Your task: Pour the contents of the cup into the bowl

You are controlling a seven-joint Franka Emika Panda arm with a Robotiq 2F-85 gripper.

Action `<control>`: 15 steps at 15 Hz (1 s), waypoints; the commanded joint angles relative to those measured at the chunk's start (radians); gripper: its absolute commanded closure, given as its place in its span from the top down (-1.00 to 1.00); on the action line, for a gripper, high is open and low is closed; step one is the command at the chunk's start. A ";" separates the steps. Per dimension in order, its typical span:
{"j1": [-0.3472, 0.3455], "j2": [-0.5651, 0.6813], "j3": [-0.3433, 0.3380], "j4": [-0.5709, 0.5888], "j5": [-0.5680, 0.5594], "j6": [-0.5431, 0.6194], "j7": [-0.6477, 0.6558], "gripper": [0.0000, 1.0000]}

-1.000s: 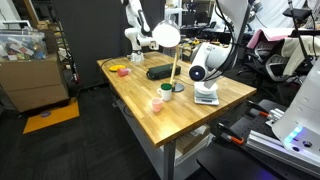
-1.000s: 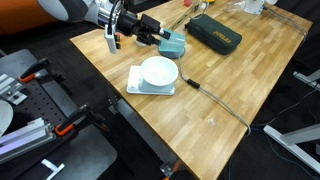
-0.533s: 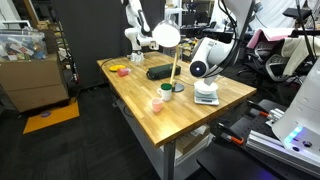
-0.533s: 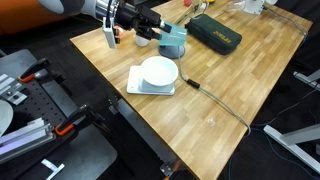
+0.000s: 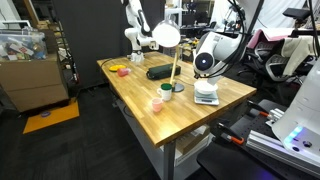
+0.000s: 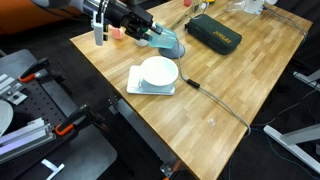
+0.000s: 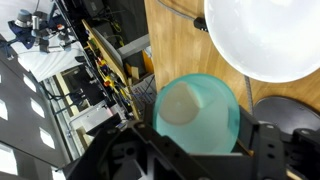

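Observation:
My gripper (image 6: 148,30) is shut on the cup (image 6: 168,40), a pale blue translucent tumbler. It holds the cup in the air, tilted on its side, above and behind the bowl (image 6: 158,72). The bowl is white, shallow and round, and sits on a flat white scale. In the wrist view the gripper (image 7: 200,140) clamps the cup (image 7: 205,125) from both sides. I look into the cup's open mouth and see a pale lump inside it. The bowl (image 7: 265,35) lies just beyond the cup's rim. In an exterior view the bowl (image 5: 206,89) sits below the arm, and the cup is hidden.
A dark green case (image 6: 213,33) lies behind the bowl. A lamp (image 5: 166,36) stands mid-table. A short pink cup (image 5: 156,104) and a white mug with a dark green top (image 5: 166,90) stand near the table's front edge. A thin cable (image 6: 215,98) runs across the wood.
The gripper has lifted the cup up and back from beside the bowl, and the cup now tilts further onto its side. The bowl has not moved.

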 commanded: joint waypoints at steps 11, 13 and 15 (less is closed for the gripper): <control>0.044 -0.155 0.030 -0.077 0.037 0.338 -0.208 0.03; 0.038 -0.121 0.026 -0.063 0.037 0.405 -0.273 0.03; 0.028 -0.078 0.025 -0.039 0.021 0.492 -0.323 0.03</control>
